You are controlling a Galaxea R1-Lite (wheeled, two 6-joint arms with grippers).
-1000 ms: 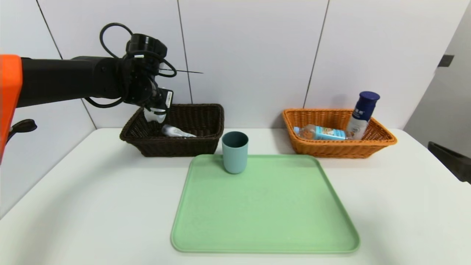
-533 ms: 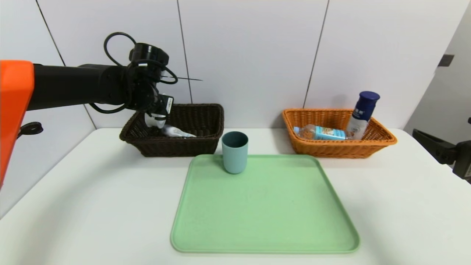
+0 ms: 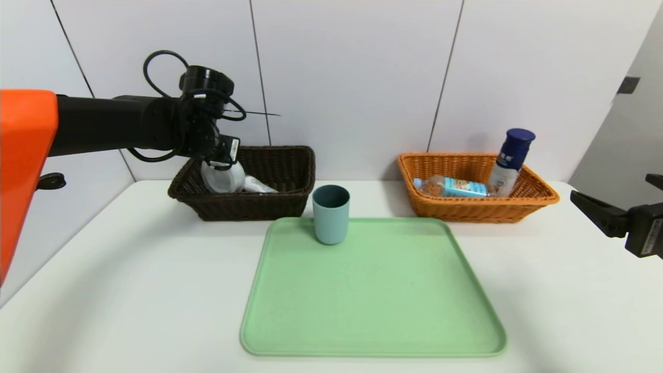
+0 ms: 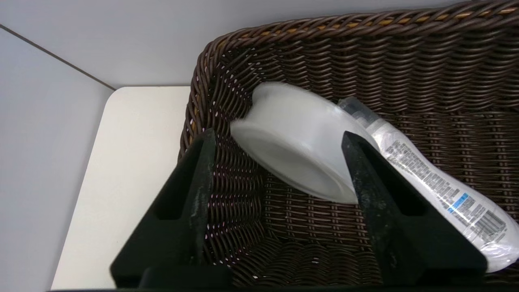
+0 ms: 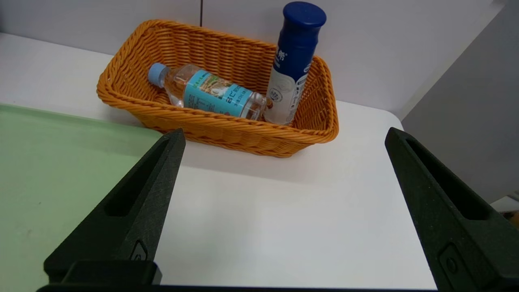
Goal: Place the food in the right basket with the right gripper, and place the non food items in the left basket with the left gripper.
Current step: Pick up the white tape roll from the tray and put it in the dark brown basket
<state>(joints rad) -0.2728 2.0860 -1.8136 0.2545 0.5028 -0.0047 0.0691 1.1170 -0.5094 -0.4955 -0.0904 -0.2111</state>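
My left gripper (image 3: pixel 221 161) hangs over the left end of the dark brown left basket (image 3: pixel 243 207), jaws open. The flat round white case (image 3: pixel 222 177) sits tilted just under them, free of the fingers (image 4: pixel 296 142). The slim white bottle (image 3: pixel 257 185) lies beside it in the basket (image 4: pixel 438 182). The teal-grey cup (image 3: pixel 330 214) stands upright at the far edge of the green tray (image 3: pixel 373 295). In the orange right basket (image 3: pixel 481 210) the water bottle (image 3: pixel 450 186) lies flat and the navy-capped white bottle (image 3: pixel 510 160) leans. My right gripper (image 3: pixel 610 187) hovers open at the table's right edge, holding nothing.
The white table (image 3: pixel 129 269) has bare room left, right and in front of the tray. A tiled wall runs close behind both baskets. From the right wrist, the orange basket (image 5: pixel 227 132) lies ahead of the right gripper (image 5: pixel 284 136).
My left gripper dipped into the dark basket and opened, and the white case dropped out of it. My right gripper came into view at the right edge.
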